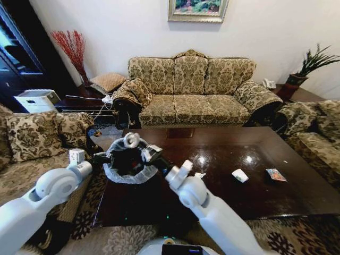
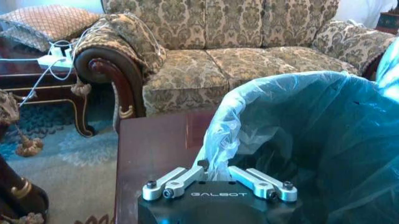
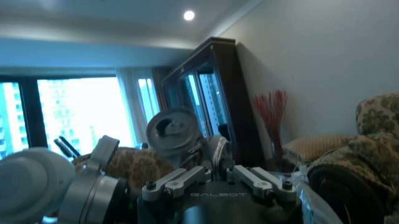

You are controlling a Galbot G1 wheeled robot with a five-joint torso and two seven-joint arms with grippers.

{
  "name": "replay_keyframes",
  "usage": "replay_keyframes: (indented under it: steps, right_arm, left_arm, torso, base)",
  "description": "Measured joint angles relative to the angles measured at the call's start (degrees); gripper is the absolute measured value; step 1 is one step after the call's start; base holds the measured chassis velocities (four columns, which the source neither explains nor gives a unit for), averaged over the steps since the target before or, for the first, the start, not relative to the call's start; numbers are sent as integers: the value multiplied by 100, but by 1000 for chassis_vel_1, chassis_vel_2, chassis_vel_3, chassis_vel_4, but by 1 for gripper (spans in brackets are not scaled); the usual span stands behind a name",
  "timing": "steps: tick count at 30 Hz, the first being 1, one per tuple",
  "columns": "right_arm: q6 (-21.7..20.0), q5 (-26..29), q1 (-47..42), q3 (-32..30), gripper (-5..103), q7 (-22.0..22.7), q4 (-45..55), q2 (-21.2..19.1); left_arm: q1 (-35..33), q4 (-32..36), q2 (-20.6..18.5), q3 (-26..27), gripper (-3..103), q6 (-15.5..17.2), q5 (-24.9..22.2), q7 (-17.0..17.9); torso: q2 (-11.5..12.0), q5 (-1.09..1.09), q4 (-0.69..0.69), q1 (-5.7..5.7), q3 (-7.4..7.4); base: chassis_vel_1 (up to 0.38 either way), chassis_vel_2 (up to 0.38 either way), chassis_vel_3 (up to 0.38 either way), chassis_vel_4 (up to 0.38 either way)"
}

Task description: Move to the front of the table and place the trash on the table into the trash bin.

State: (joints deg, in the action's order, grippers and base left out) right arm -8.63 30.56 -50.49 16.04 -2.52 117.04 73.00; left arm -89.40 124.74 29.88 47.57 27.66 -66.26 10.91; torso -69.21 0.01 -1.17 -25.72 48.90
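We judge the job part done: the left [image 1: 97,157] tool grips the round bag-lined bin [image 1: 127,159] at lower left of the dark glossy wooden desk [image 1: 223,186] and the right one holds a can over the bin, while a white tissue [image 1: 240,175] and colourful wrapper [image 1: 276,175] remain at right.

Trash bin [image 1: 127,162] on table's [image 1: 223,191] left end, sofa [image 1: 191,87] behind

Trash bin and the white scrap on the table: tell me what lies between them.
In the head view, between the trash bin and the white scrap lie the right arm's wrist and a smaller white scrap beside it; otherwise bare table.
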Motion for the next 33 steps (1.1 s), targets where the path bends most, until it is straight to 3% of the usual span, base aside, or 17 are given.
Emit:
replay_keyframes:
  steps: [4, 11, 13, 16, 19, 20, 25, 27, 33]
  right_arm:
    - [-61, -65, -50, -12, 14, 20, 8, -65]
    - [5, -70, -302, -233, 46, 41, 205, -179]
    - [71, -72, -379, -315, 46, 42, 263, -181]
    - [379, -153, -768, -642, 62, 162, 503, -176]
    - [570, -390, -1287, -903, 68, 397, 681, -215]
    - [596, -676, -1845, -1117, 78, 652, 777, -271]
    - [633, -1143, -2902, -1546, 89, 1203, 722, -244]
    - [633, -1213, -3208, -1704, 98, 1407, 654, -153]
    - [613, -1216, -3361, -1701, 100, 1592, 502, 16]
  left_arm:
    - [4, -33, 15, 2, 1, -5, 4, 5]
    - [8, -92, -11, 1, 1, -13, 26, 1]
    - [1, -112, -13, 10, 1, -12, 34, 1]
    - [-34, -209, -7, 61, 1, -12, 75, 12]
    - [-58, -275, 13, 112, 1, -11, 111, 12]
    - [-67, -318, 26, 146, 1, -11, 138, 11]
    - [-56, -345, 45, 157, 1, -20, 180, 5]
    - [-44, -326, 54, 130, 1, -29, 231, 8]
    - [-115, -221, 110, 160, 1, -29, 259, 12]
  torso:
    - [0, 0, 0, 0, 0]
    - [0, 0, 0, 0, 0]
    - [0, 0, 0, 0, 0]
    - [0, 0, 0, 0, 0]
    - [0, 0, -1, -1, 0]
    - [0, -2, 0, 0, 0]
    - [0, -2, 2, 1, -1]
    - [0, 0, 2, 1, -1]
    - [0, -2, 0, 0, 0]
  base:
    - [0, 0, 0, 0]
    - [0, 0, 0, 0]
    - [0, 0, 0, 0]
    - [0, 0, 0, 0]
    - [0, 0, 0, 0]
    - [0, 0, 0, 0]
    - [0, 0, 0, 0]
    - [0, 0, 0, 0]
    - [-49, -43, 63, 45]
